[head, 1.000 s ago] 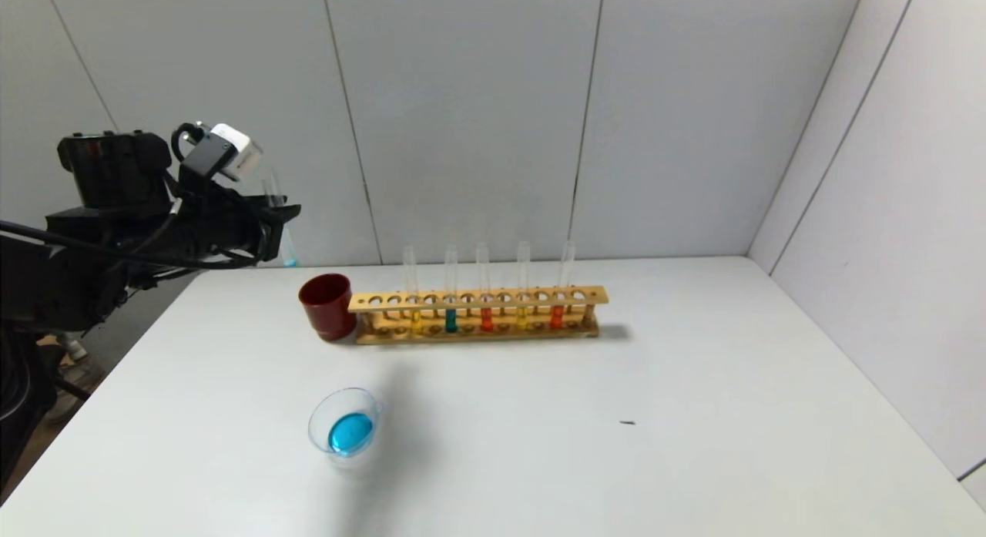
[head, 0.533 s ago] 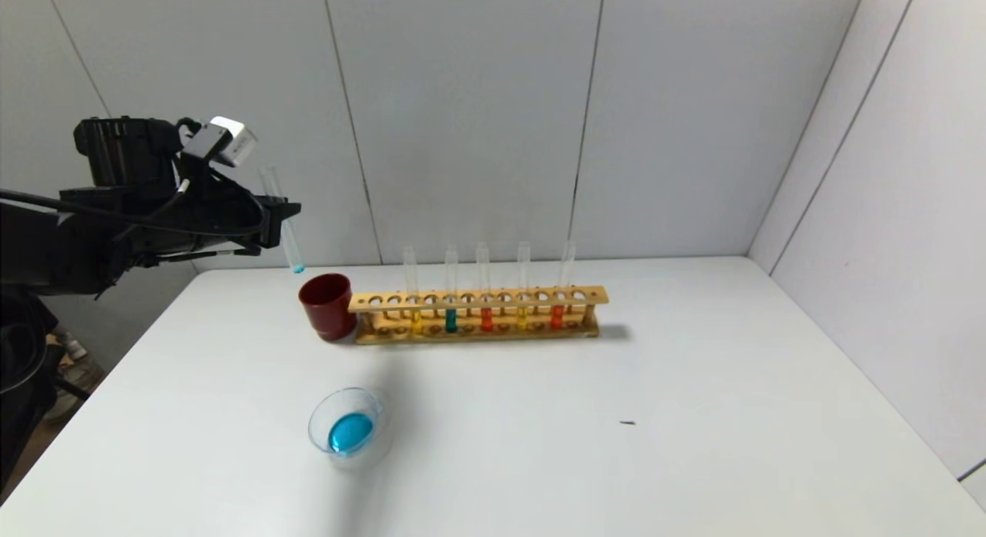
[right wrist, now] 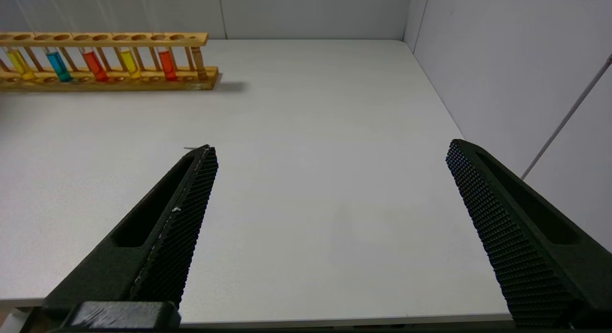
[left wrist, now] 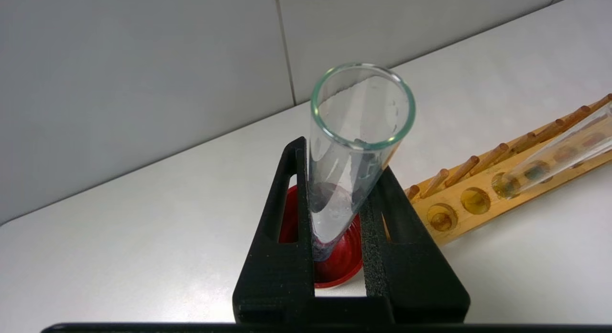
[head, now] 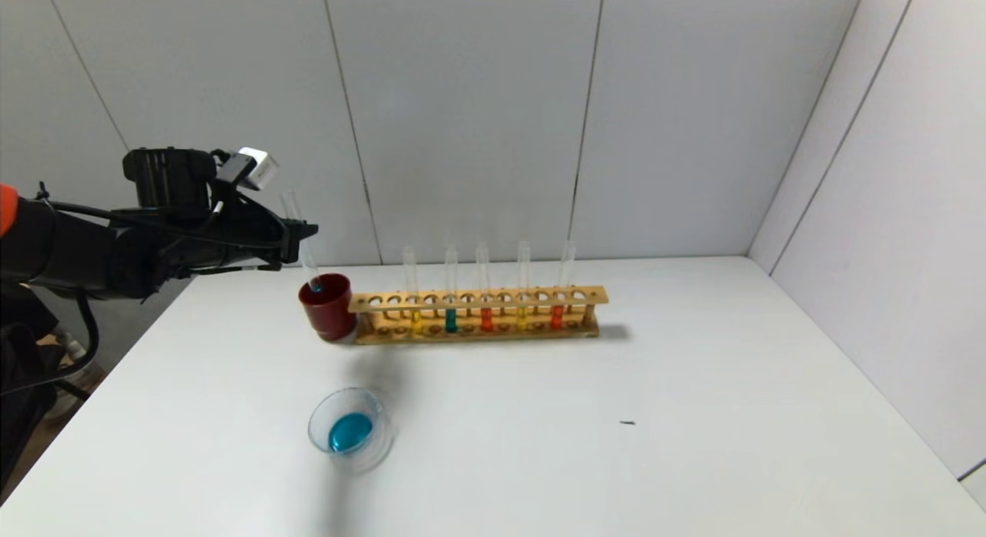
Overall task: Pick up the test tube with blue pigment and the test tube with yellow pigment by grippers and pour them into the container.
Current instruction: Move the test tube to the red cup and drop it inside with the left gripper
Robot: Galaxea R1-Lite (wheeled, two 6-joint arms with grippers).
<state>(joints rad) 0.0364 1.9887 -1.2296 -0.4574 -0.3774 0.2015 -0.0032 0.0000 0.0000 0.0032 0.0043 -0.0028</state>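
Note:
My left gripper (head: 303,233) is shut on a clear test tube (head: 296,209) with only a trace of blue at its bottom. The tube stands nearly upright, and its lower end dips into the dark red cup (head: 327,310). In the left wrist view the tube (left wrist: 358,123) sits between the black fingers (left wrist: 282,218) over the cup (left wrist: 339,266). The glass container (head: 350,429) holds blue liquid near the table front. Another blue tube (head: 451,290) and two yellow tubes (head: 414,290) (head: 522,286) stand in the wooden rack (head: 477,298). My right gripper (right wrist: 330,151) is open and empty.
Two red-orange tubes (head: 483,286) also stand in the rack, which touches the red cup's right side. A small dark speck (head: 627,423) lies on the white table. Grey walls stand behind and to the right.
My left arm has moved right and down with the tube. The tube's bottom went from above and left of the red cup into the cup's mouth.

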